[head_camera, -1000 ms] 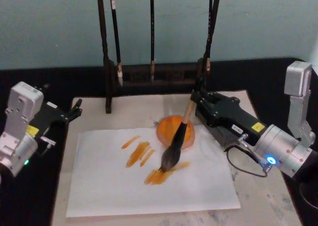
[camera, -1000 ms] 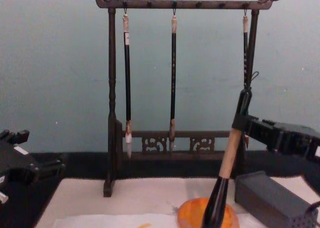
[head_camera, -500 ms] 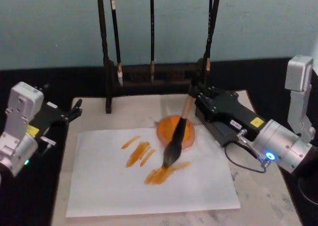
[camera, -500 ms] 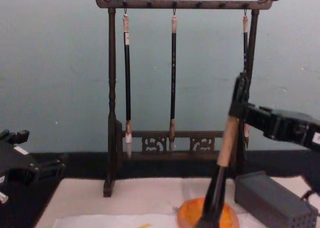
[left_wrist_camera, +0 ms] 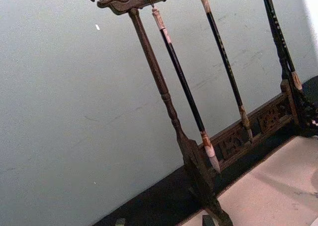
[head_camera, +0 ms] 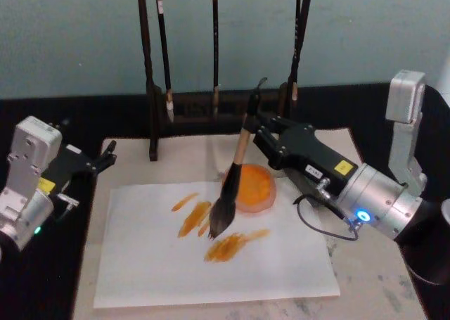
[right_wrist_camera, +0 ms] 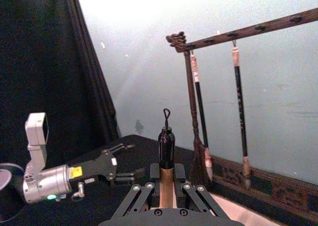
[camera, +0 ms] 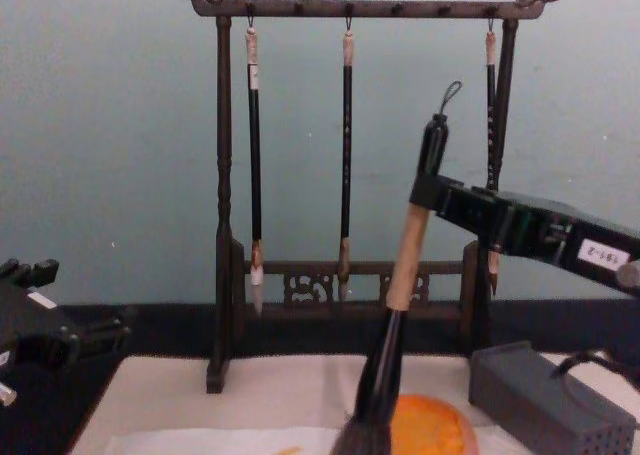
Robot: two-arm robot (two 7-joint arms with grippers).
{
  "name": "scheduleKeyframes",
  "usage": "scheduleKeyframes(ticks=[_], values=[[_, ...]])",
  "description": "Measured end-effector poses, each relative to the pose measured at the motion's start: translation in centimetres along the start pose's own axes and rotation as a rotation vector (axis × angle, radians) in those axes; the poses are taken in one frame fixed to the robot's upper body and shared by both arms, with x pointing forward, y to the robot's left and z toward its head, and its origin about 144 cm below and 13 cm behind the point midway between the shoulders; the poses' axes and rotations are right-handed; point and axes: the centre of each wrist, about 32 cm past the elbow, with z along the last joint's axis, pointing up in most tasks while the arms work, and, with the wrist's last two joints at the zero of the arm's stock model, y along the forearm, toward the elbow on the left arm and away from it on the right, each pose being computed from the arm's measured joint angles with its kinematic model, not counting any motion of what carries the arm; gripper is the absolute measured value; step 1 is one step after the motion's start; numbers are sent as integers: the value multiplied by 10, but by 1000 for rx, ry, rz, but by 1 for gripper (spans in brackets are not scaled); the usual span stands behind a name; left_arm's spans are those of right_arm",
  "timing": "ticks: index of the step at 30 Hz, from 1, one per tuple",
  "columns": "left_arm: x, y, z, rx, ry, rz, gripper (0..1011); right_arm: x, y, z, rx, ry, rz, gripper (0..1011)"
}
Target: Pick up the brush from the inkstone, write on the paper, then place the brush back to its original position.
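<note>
My right gripper (head_camera: 252, 128) is shut on the tan handle of the brush (head_camera: 233, 174), just below its black end with the cord loop. The brush leans with its dark bristles down over the white paper (head_camera: 155, 264), between two groups of orange strokes; I cannot tell whether the tip touches the sheet. The chest view shows the brush's bristles just left of the round orange inkstone (camera: 435, 425). In the head view the inkstone (head_camera: 253, 188) lies at the paper's far edge. The left gripper (head_camera: 107, 156) rests open at the mat's left edge.
A dark wooden stand (head_camera: 150, 74) with three thin hanging brushes (camera: 347, 145) rises behind the beige mat (head_camera: 365, 285). A grey perforated block (camera: 540, 400) sits right of the inkstone, under my right arm. Black cloth surrounds the mat.
My right gripper has moved left and up with the brush. The bristles have travelled from the right-hand orange strokes toward the left-hand ones. The left arm has not moved.
</note>
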Motion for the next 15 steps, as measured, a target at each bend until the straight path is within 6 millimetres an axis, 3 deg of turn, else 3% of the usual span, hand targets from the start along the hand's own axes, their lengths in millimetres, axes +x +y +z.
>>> scheduleKeyframes(ticks=[15], values=[[0,0,0,0,0,0,1001,-7,12,-15,-5,51,31,177]])
